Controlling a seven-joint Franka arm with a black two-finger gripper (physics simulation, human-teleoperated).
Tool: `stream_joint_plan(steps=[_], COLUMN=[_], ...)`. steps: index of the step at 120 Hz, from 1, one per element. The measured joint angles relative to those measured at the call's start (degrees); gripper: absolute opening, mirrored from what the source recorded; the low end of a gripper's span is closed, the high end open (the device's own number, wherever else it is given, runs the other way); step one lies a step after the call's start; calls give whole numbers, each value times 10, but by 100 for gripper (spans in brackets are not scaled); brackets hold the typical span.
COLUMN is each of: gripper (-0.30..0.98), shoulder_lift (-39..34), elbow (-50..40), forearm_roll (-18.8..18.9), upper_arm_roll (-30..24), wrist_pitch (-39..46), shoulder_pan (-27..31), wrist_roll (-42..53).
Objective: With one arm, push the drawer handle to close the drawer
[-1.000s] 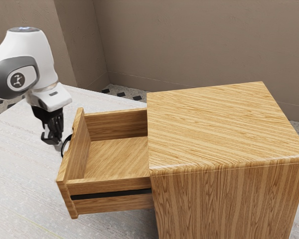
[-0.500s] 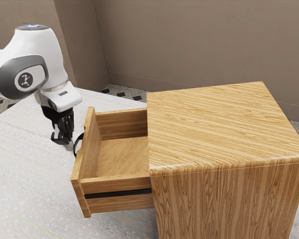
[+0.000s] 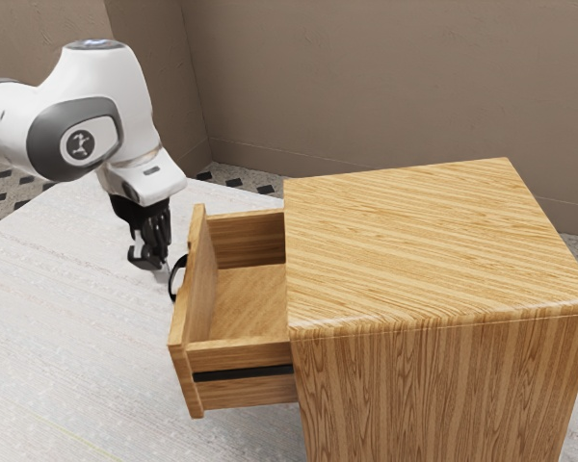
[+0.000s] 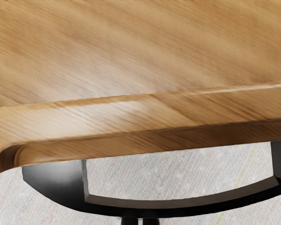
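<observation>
One white, grey-trimmed jointed arm (image 3: 101,106) comes in from the exterior view's left, its black two-finger hand (image 3: 158,260) pointing down in front of a pale wooden drawer (image 3: 201,289) with visible grain. That drawer stands partly out of a boxy wooden cabinet (image 3: 424,241), its front panel toward the exterior view's left and its hollow inside open to view between panel and cabinet. On the panel's outer face sits a curved black handle (image 3: 171,279), bowed outward toward the hand. Two dark fingertips (image 4: 151,221) show in the wrist view, side by side with a slim gap between them, just at the outer edge of the handle's bow; the hand is closed, with nothing gripped, and I cannot tell for sure whether it touches the handle. Along the near side of the drawer runs a narrow black strip (image 3: 243,372), which reaches to the cabinet. The cabinet fills much of the exterior view's right, its flat top level and its near side upright. Beneath everything spreads a whitish, faintly streaked bench (image 3: 58,327). On the far side rises a plain brown wall (image 3: 366,77), with patterned floor tiles (image 3: 233,181) at its foot.
</observation>
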Motion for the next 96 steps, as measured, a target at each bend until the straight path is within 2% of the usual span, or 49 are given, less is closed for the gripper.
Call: stream_joint_plan(steps=[58,96], gripper=[-10,-10], shoulder_lift=[52,70], elbow=[45,68], forearm_roll=[0,-1], upper_arm_roll=[-27,-34], wrist_pitch=[12,17], shoulder_pan=[-6,-33], wrist_roll=[-4,-12])
